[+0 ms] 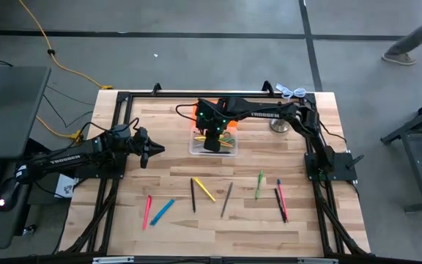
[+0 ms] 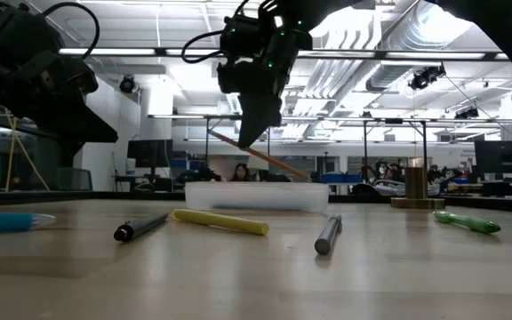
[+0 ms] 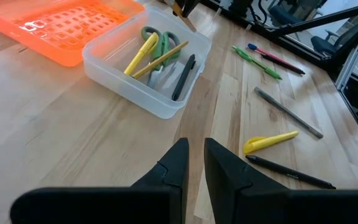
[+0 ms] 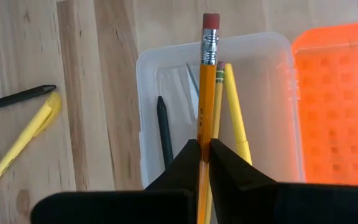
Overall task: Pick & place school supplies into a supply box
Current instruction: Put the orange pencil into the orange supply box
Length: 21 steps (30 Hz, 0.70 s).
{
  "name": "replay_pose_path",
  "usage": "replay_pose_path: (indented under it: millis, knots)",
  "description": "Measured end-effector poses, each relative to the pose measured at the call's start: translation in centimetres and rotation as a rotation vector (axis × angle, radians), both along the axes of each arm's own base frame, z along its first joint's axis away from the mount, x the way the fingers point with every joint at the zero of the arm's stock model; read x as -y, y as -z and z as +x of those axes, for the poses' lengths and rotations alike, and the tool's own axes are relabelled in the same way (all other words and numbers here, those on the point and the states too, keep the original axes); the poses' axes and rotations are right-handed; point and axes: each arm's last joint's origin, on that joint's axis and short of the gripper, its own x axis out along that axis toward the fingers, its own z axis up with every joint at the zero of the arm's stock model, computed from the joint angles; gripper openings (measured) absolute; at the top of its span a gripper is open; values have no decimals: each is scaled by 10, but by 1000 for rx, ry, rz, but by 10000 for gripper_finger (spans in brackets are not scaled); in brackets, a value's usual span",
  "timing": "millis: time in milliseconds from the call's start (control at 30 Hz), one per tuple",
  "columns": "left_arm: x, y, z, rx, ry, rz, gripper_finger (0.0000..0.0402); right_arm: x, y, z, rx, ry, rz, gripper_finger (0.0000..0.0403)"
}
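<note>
The right tool (image 4: 204, 149) pinches an orange pencil (image 4: 207, 81) directly above the supply box (image 4: 151, 68); the left tool (image 3: 193, 163) hangs narrow.

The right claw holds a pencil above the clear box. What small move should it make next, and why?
Probably lower a little and open. The right claw is shut on the pencil directly over the supply box, which already holds a yellow marker and scissors. In the low view the pencil hangs tilted above the box, so releasing lower should keep it inside.

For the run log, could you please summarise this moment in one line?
right claw: shut on pencil | above supply box | left claw: idle
</note>
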Motion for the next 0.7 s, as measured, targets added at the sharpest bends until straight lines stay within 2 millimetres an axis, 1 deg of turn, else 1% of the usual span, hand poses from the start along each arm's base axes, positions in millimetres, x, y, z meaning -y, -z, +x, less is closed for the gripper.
replay_pose_path:
  millis: [267, 433, 700]
  knots:
    - [0, 0, 0, 1, 0, 0, 79, -1, 21, -3, -23, -1, 30, 8]
    - [0, 0, 0, 1, 0, 0, 79, -1, 21, -2, -9, 0, 25, 11]
    - [0, 0, 0, 1, -2, -7, 79, -1, 21, -2, -10, -6, 22, 34]
